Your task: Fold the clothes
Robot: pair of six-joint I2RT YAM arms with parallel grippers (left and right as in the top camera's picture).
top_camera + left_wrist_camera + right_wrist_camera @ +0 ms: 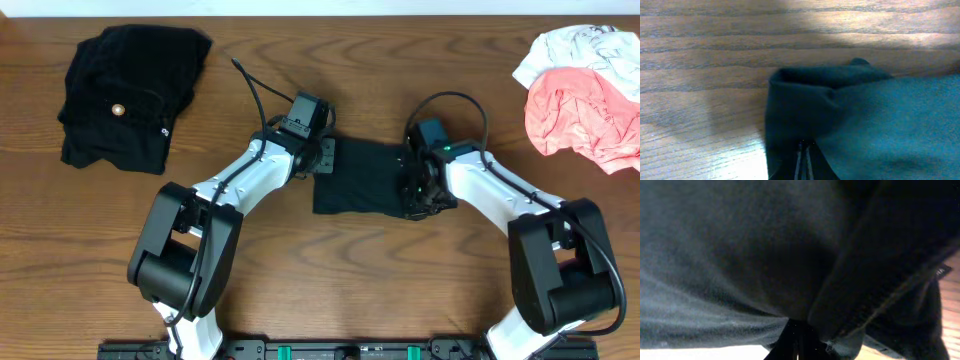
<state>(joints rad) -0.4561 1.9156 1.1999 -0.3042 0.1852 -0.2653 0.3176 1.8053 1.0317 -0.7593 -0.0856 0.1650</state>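
Observation:
A plain black shirt (365, 178) lies bunched into a rough rectangle at the middle of the table. My left gripper (322, 160) sits at its left edge. In the left wrist view the left gripper (805, 159) is shut, and a rolled fold of the shirt (865, 115) pulls into a V at the fingertips. My right gripper (413, 190) is at the shirt's right edge. The right wrist view shows the right gripper (796, 342) shut, with dark shirt cloth (740, 255) draped over it and a hem running off to the right.
A crumpled black garment with a small pale button (130, 95) lies at the far left. A pink piece (585, 115) and a white piece (575, 48) are heaped at the far right edge. Bare wooden table (320, 290) lies in front between the arm bases.

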